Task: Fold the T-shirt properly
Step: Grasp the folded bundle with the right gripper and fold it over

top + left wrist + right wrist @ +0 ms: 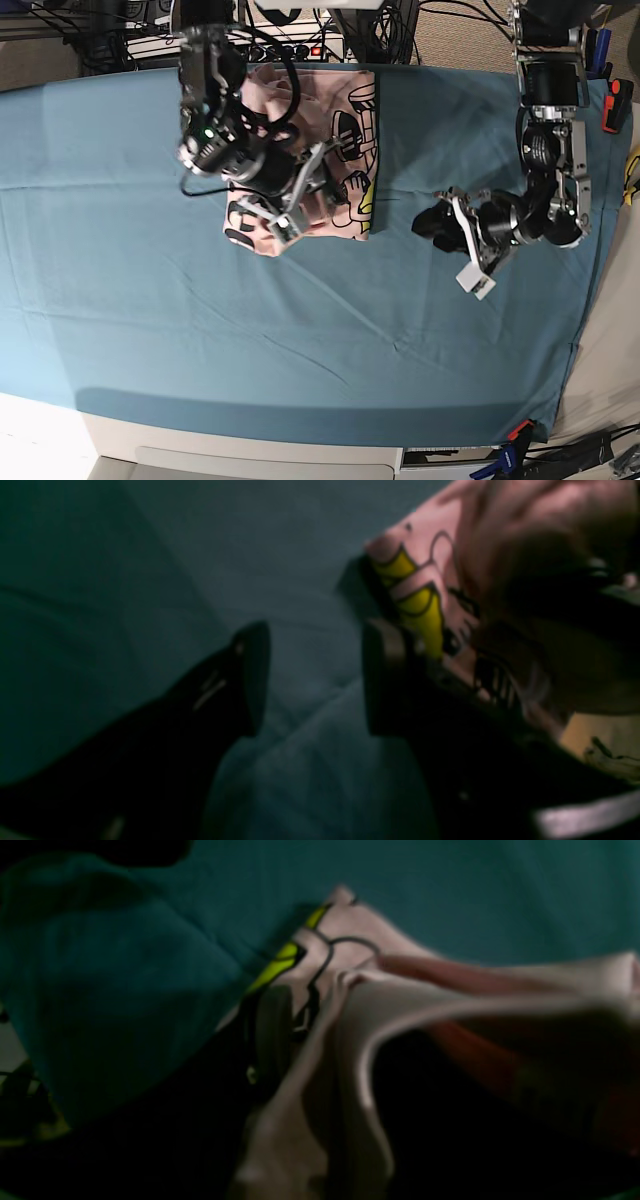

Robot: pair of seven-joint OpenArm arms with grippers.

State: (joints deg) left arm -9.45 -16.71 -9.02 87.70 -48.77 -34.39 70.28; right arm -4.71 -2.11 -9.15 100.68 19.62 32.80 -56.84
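The pale pink T-shirt [345, 130] lies in a folded bundle at the back middle of the table, with black and yellow print showing along its right side. My right gripper [322, 192] is above the bundle's front part. In the right wrist view its jaws [325, 1040] stand apart, with a loose pink fold and hem [365, 1060] lying between them. My left gripper [430, 222] hovers to the right of the shirt over the cloth. It is open [315, 680] with nothing between its fingers, and the shirt's printed corner [420, 600] is just beyond one finger.
A teal cloth [200, 320] covers the whole table and is creased in places. Cables and equipment [320, 35] crowd the back edge. Clamps [515, 435] hold the cloth at the front right corner. The table's white front edge [250, 455] runs along the bottom.
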